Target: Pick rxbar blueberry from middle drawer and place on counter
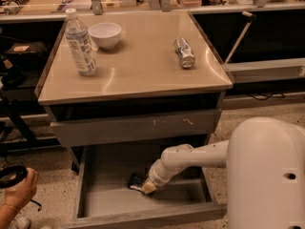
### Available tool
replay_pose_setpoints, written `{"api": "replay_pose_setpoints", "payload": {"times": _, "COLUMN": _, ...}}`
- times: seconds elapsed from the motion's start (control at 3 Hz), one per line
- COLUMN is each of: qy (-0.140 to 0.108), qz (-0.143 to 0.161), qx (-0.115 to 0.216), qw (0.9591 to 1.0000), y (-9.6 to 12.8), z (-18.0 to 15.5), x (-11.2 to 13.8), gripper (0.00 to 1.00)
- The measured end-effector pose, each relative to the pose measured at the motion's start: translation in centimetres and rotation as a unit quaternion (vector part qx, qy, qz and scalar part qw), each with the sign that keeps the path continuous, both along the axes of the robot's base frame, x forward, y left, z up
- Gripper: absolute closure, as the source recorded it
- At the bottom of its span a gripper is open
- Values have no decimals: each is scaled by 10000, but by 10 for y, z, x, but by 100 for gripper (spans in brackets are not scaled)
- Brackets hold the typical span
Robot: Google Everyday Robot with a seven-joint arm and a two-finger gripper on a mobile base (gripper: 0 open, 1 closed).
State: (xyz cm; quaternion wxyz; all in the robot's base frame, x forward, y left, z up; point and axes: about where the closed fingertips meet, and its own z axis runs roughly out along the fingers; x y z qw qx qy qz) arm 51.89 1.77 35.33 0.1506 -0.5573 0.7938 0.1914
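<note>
The rxbar blueberry [135, 180] is a small dark bar lying on the grey floor of the open middle drawer [109, 199], below the counter [138, 66]. My gripper [147, 187] reaches down into the drawer from the right on its white arm [190, 159]. Its tan tip is right at the bar's right end and partly covers it. I cannot tell whether it touches the bar.
On the counter stand a water bottle [80, 44] and a white bowl [105, 34] at the left, and a can [184, 52] lies at the right. A shut scratched drawer front [138, 127] sits above the open drawer. A person's hand [19, 190] is at lower left.
</note>
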Motion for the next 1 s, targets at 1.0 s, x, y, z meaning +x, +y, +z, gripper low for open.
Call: {"api": "replay_pose_setpoints", "payload": {"times": 1.0, "qy": 36, "qz": -13, "qx": 32, "qw": 10000, "y": 3, "z": 9, "x": -3, "gripper": 100}}
